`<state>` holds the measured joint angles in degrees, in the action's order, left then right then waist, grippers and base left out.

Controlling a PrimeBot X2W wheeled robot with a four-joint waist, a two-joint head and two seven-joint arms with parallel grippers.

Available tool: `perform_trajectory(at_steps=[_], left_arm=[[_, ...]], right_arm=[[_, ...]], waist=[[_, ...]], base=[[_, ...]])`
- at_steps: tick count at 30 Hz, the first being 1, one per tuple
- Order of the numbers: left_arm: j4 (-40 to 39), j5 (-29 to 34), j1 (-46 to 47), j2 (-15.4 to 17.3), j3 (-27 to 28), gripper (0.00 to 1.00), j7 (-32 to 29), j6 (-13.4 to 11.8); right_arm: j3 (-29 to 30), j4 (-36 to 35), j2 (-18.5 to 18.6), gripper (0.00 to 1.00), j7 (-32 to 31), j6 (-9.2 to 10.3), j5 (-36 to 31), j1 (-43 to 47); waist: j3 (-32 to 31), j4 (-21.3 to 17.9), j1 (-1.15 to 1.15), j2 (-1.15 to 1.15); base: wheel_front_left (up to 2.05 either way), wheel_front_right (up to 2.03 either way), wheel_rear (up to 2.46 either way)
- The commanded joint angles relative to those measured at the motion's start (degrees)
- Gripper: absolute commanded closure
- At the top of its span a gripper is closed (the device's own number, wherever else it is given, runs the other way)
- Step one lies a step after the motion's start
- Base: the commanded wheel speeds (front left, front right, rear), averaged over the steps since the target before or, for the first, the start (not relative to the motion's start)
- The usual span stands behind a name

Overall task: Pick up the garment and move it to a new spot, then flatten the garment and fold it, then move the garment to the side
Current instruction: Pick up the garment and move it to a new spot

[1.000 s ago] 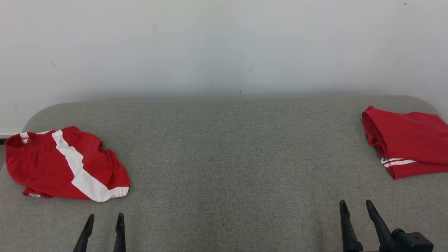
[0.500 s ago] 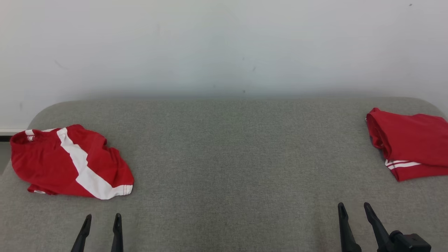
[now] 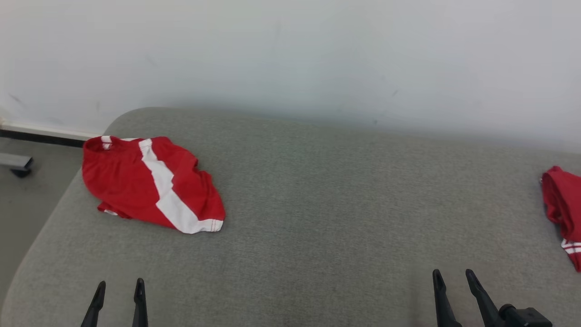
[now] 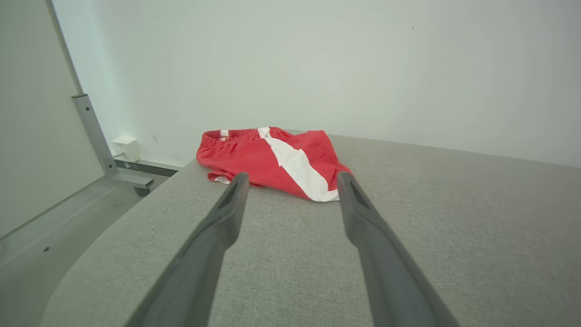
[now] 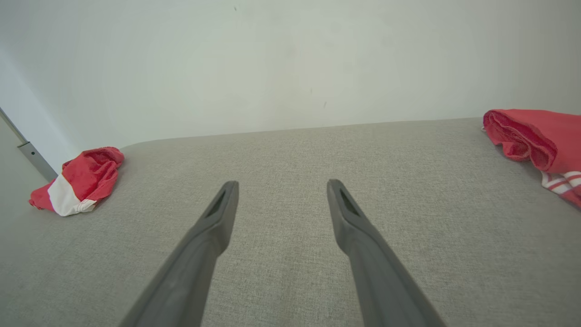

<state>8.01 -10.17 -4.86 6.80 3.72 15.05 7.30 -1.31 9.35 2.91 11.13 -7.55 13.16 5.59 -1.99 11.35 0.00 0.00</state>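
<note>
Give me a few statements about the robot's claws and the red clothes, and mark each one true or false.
1. The left claw is open and empty. True.
2. The right claw grips red cloth. False: it is open and holds nothing.
3. The striped red garment lies crumpled on the grey cushion. True.
4. The striped red garment touches another garment. False: the second garment lies well apart, at the cushion's right edge.
</note>
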Motion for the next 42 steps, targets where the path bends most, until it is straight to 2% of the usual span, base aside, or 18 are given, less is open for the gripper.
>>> perform_trajectory(at_steps=[1,9,15,18,28,34,42], left_arm=[[0.27,0.06,-0.07,0.06,0.18,0.0,0.17,-0.18],[0.67,0.42,-0.83,-0.11,1.69,0.0,0.17,-0.47],[0.93,0.55,-0.83,0.38,2.96,0.0,0.17,-0.61],[0.85,0.51,-1.23,0.4,3.56,0.0,0.17,-0.71],[0.58,0.62,-1.09,-0.14,4.82,0.0,0.17,-0.98],[2.94,0.06,4.66,1.73,3.22,0.0,0.14,-0.31],[8.48,-2.63,21.16,5.77,0.6,0.0,-0.22,0.12]], right_arm=[[0.09,0.12,-0.02,0.0,0.3,0.14,-0.19,-0.04],[-0.87,0.6,-0.03,0.0,0.25,0.14,0.06,-0.45],[-1.74,1.33,-0.03,0.0,0.55,0.14,0.43,-0.67],[-2.21,1.44,-0.04,0.0,0.54,0.14,0.49,-0.83],[-2.8,1.97,-0.02,0.0,0.46,0.14,0.24,-1.71],[-0.74,1.31,-0.01,0.0,0.25,0.14,-0.88,-2.12],[2.74,-2.26,1.34,0.0,-1.78,0.14,-3.61,-5.57]], waist=[[0.06,5.16,0.0,0.0],[0.04,13.24,0.0,0.0],[-0.28,16.61,0.0,0.0],[-0.33,17.0,0.0,0.0],[-0.01,17.11,0.0,0.0],[1.39,15.63,0.0,0.0],[7.52,8.36,0.0,0.0]], base=[[0.0,0.0,0.0],[0.0,0.0,0.0],[0.0,0.0,0.0],[0.0,0.0,0.0],[0.0,0.0,0.0],[0.0,0.0,0.0],[0.0,0.0,0.0]])
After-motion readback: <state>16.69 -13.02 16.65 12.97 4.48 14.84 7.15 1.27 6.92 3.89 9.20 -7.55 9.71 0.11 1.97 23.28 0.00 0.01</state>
